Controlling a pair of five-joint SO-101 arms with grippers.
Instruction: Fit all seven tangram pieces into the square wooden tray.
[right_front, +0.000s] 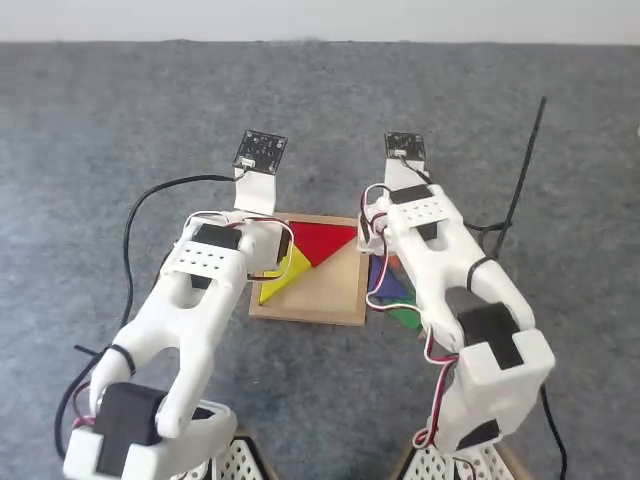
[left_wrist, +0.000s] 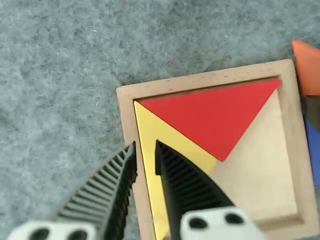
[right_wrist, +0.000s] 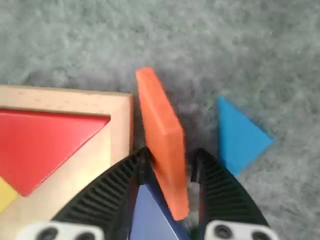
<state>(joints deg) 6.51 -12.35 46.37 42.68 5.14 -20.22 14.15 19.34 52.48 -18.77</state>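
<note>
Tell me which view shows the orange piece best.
Right wrist view: the orange piece is on edge between the fingers beside the tray. The left wrist view catches a blurred corner; in the high view the right arm covers it.

1. We see one square wooden tray, lying flat.
2. Red triangle and yellow triangle, flat inside it, edges touching.
3. Orange piece, on edge beside the tray's rim, between the fingers of the right gripper.
4. Light blue triangle, dark blue piece and green piece, outside the tray.
</note>
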